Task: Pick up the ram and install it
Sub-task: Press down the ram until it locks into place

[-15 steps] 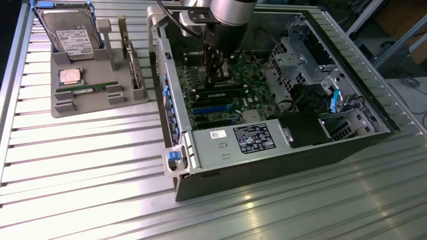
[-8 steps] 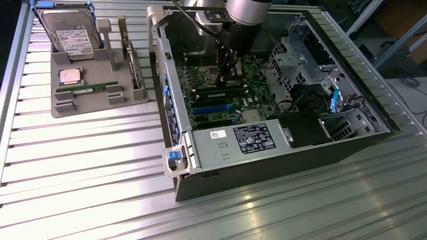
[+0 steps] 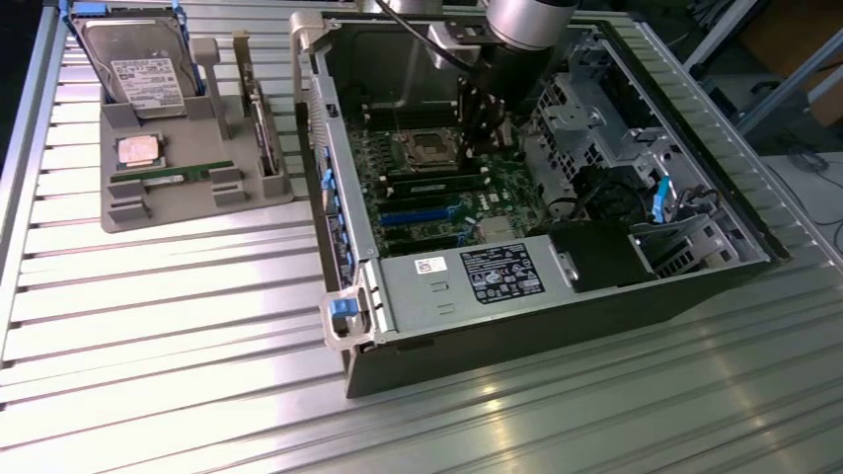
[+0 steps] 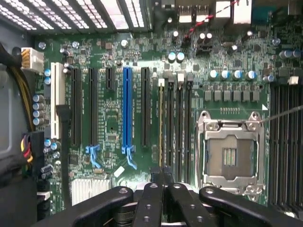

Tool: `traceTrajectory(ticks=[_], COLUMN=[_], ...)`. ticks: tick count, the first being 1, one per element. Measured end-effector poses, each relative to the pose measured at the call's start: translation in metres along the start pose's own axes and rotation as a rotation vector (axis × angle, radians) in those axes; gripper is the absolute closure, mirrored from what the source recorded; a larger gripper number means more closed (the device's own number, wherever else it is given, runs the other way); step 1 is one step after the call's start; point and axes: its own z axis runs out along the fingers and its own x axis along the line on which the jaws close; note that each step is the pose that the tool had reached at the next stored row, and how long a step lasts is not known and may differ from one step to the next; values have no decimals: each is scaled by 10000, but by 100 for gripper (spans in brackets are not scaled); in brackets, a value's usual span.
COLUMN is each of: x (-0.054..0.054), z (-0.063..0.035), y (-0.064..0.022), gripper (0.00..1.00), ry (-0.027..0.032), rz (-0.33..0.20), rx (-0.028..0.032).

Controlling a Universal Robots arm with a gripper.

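From across the room: the arm is reaching down into the open computer case (image 3: 527, 326), and the claw (image 3: 485, 126) hangs just over the motherboard (image 3: 441, 188), right beside the empty processor socket (image 3: 429, 148). Looks like a stick of ram (image 3: 451, 185) is already lying in the slots a bit nearer the power supply (image 3: 495, 272) than the socket is, long axis running alongside the socket. Another green stick (image 3: 174, 177) sits in the grey tray (image 3: 197, 202) on the counter (image 3: 158, 326), well apart from the case.

From the wrist camera: the claw (image 4: 163, 182) is clenched, fingers pressed together, and I can't make out anything between them. Straight ahead of it are the four memory slots (image 4: 175, 123), running lengthwise away from the claw, next to the socket (image 4: 230, 149). One slot has a yellowish edge, hard to call.
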Motion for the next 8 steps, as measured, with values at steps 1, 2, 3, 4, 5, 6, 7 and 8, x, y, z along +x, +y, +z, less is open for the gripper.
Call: traceTrajectory(ticks=[1, 2, 3, 4, 5, 6, 7, 8], x=[0, 0, 0, 0, 1, 1, 2, 2], z=[-1, -2, -4, -6, -9, -12, -18, -20], y=[-29, -50, -82, -102, -150, -211, -298, -335], gripper=[89, 89, 89, 89, 89, 89, 89, 89], ry=[-10, -19, -23, -23, -24, -30, -39, -44], rz=[-2, -2, -2, -1, -2, -2, -3, -4], rx=[0, 1, 0, 0, -1, -2, -6, -7])
